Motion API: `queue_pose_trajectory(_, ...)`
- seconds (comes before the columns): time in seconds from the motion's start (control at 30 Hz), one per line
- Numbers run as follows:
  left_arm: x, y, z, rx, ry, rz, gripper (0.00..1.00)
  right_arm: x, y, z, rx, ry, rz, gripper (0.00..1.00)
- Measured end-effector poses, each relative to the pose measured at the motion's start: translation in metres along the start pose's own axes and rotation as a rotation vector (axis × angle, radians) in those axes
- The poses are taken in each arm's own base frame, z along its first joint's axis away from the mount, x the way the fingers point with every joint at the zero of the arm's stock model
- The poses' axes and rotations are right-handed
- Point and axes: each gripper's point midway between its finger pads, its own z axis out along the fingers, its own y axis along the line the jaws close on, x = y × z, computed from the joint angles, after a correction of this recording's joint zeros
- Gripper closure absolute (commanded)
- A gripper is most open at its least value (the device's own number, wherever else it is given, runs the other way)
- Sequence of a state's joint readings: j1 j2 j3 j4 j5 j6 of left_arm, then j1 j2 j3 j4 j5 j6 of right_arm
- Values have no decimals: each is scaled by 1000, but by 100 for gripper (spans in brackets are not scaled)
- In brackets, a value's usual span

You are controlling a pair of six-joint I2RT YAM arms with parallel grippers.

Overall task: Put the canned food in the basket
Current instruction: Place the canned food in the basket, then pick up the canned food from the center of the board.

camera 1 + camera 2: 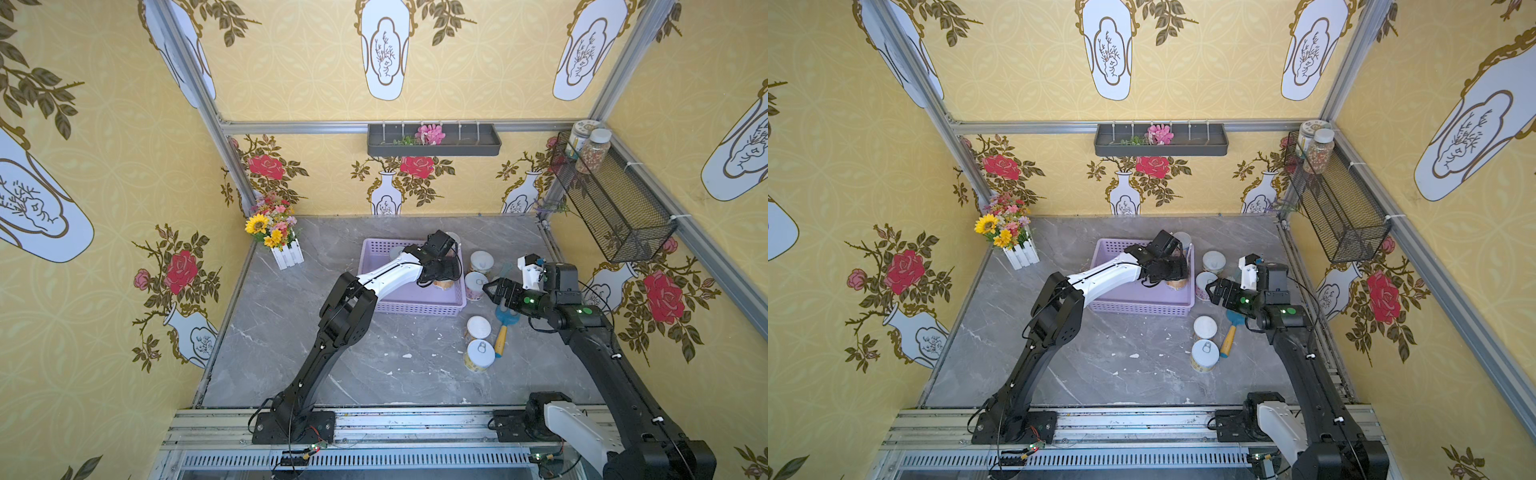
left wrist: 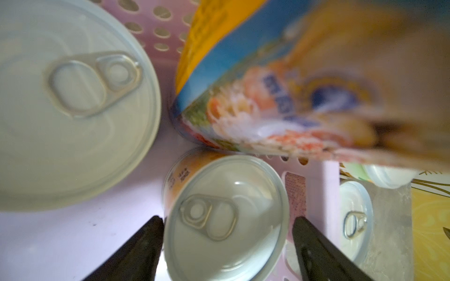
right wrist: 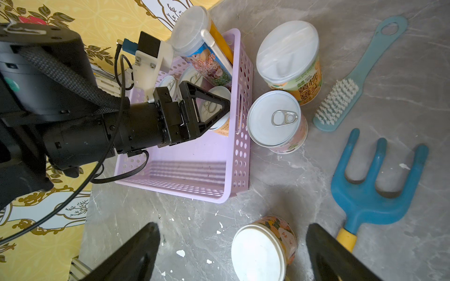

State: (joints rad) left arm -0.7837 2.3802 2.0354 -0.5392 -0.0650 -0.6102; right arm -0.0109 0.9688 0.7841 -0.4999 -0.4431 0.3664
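A small can (image 2: 226,214) stands between the left gripper's (image 2: 226,218) fingers, on the lilac basket's (image 2: 60,243) floor. The fingers sit just clear of its sides (released, I'd say). The right gripper (image 3: 233,225) gapes wide over a capped can (image 3: 258,250) on the table (image 3: 280,189).

The left arm (image 1: 328,332) rises from its base at lower centre in both top views, elbow bent, white forearm (image 1: 395,274) reaching up and right, wrist pitched downward. The left gripper (image 2: 225,219) points down, jaws parted. The right arm (image 1: 602,345) runs up from the lower right corner, wrist turned towards frame left. The right gripper (image 3: 233,226) has its jaws spread wide.
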Motion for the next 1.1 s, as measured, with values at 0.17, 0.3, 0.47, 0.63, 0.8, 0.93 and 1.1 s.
queue_pose_trajectory(0.17,-1,-2,0,8,-1,-3,10,4,0,-3,3,6,3,3)
queue_pose_trajectory(0.3,0,-5,-9,24,-1,-3,9,12,-1,-8,14,22,12,3)
queue_pose_trajectory(0.47,0,-19,-54,73,-37,11,7,22,-4,-17,50,49,26,3)
queue_pose_trajectory(0.63,8,-27,-109,129,-81,20,0,37,-9,-21,149,114,79,3)
queue_pose_trajectory(0.8,31,-26,-163,235,-94,33,0,73,-14,-25,295,238,100,3)
queue_pose_trajectory(0.93,65,-25,-195,372,-70,66,0,107,-7,-30,371,341,69,3)
queue_pose_trajectory(1.1,117,-21,-224,482,-23,115,0,139,-1,-28,461,434,24,3)
